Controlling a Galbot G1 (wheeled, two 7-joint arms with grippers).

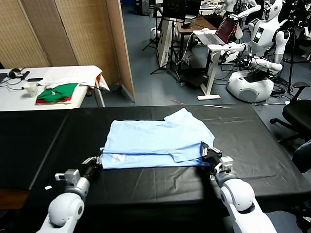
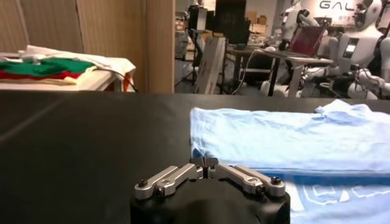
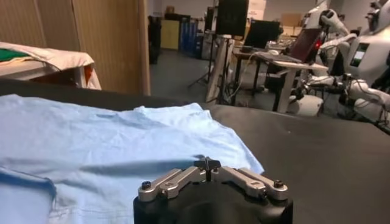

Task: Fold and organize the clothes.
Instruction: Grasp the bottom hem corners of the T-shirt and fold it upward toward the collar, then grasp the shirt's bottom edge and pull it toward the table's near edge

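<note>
A pale sky-blue T-shirt [image 1: 155, 141] lies flat on the black table [image 1: 146, 189], folded over on itself, with white lettering showing at its near left corner. My left gripper [image 1: 98, 159] sits at that corner; in the left wrist view its tips [image 2: 206, 162] are pressed together on the shirt [image 2: 292, 137] edge. At the near right corner is my right gripper [image 1: 210, 154]. In the right wrist view its tips [image 3: 207, 163] meet over the shirt [image 3: 109, 140], and a crease runs into them.
A white side table at the far left carries folded green-and-red garments [image 1: 57, 93], a white cloth [image 1: 73, 77] and a cup [image 1: 31, 89]. Behind stand a wooden screen [image 1: 73, 34], a desk with a laptop [image 1: 216, 34], white robots [image 1: 257, 73] and an office chair [image 1: 299, 109].
</note>
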